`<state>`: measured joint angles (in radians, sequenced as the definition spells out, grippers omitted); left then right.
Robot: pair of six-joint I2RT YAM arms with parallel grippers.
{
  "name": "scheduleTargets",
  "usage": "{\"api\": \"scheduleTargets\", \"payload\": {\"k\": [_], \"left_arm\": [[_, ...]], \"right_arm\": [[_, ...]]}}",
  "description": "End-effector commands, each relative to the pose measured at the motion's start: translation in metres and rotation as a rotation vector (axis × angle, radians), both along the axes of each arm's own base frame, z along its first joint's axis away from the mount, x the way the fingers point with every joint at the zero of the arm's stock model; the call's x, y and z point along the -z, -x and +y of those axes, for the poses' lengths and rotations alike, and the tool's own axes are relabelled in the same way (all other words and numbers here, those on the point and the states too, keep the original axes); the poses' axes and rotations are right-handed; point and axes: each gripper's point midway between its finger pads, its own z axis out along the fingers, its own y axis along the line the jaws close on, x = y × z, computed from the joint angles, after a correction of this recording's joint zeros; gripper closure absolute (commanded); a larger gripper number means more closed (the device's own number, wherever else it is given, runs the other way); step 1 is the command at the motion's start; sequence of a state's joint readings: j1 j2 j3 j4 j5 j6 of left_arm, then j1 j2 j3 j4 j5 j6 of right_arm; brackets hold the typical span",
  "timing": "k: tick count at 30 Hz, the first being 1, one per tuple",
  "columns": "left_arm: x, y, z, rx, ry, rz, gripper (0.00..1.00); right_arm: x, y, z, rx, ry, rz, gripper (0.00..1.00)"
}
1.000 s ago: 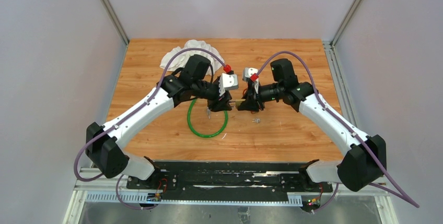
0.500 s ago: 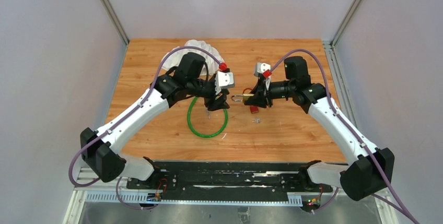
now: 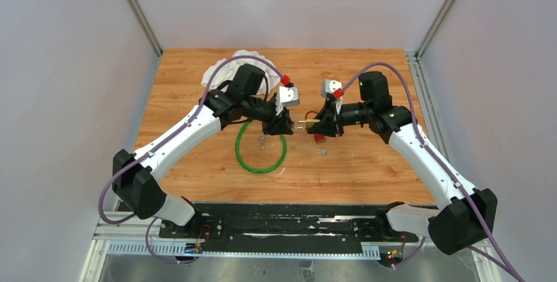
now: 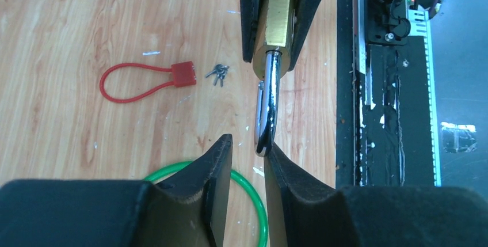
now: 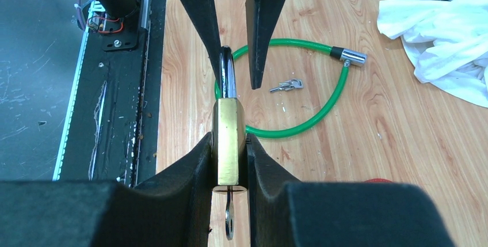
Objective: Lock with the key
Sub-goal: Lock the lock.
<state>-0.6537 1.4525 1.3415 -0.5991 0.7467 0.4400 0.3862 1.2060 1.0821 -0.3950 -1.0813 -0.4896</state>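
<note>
While the right gripper [image 3: 324,124] is clamping the brass padlock [image 5: 228,137] by its two flat sides and holding it in the air above the desk [image 3: 368,164], the key [image 5: 229,227] is sitting in the keyhole at the end of the body facing the right wrist, its head sticking out between that gripper's fingers. The padlock's steel shackle [image 4: 269,97] is pointing across at the left gripper [image 4: 248,146], which is facing it from the other side with its fingers [image 4: 213,172] standing a little apart and gripping nothing. The tip of the shackle is lying right at the end of one of those fingers rather than in the gap between them, and the views are not showing whether the two are touching. Whether the shackle is seated in the body is also not showing. Below the arms, a green cable loop [image 5: 311,117] is lying flat on the desk with some loose keys [image 5: 286,86] inside it. A red cable lock [image 4: 144,80] is lying nearby with a small key bunch [image 4: 217,73] just beside it, and a crumpled white cloth [image 5: 443,34] is resting toward the far edge.
</note>
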Motion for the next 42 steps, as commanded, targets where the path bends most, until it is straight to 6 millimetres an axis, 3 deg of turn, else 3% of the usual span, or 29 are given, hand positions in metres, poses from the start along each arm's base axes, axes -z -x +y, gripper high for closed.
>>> {"api": "scheduleTargets", "payload": {"k": [1, 7, 18, 23, 28, 42], "left_arm": [[-0.021, 0.003, -0.01, 0.033, 0.067, 0.01, 0.7], [-0.02, 0.003, -0.012, 0.033, 0.069, 0.028, 0.78], [-0.024, 0.005, -0.015, 0.037, 0.081, 0.045, 0.75], [-0.022, 0.007, -0.018, 0.038, 0.09, 0.075, 0.83], [-0.018, 0.009, -0.024, 0.027, 0.103, 0.124, 0.99], [-0.01, 0.005, -0.033, 0.025, 0.156, 0.128, 1.0]], "right_arm": [[-0.009, 0.003, 0.0, -0.022, -0.042, -0.011, 0.99], [-0.008, 0.003, 0.0, -0.021, -0.04, -0.008, 0.99], [-0.007, 0.002, 0.0, -0.017, -0.037, -0.01, 0.99], [-0.007, 0.001, 0.0, -0.013, -0.035, -0.012, 0.99], [-0.008, -0.001, 0.0, -0.001, -0.04, -0.009, 0.99], [-0.006, 0.002, 0.004, -0.018, -0.064, 0.015, 0.99]]}}
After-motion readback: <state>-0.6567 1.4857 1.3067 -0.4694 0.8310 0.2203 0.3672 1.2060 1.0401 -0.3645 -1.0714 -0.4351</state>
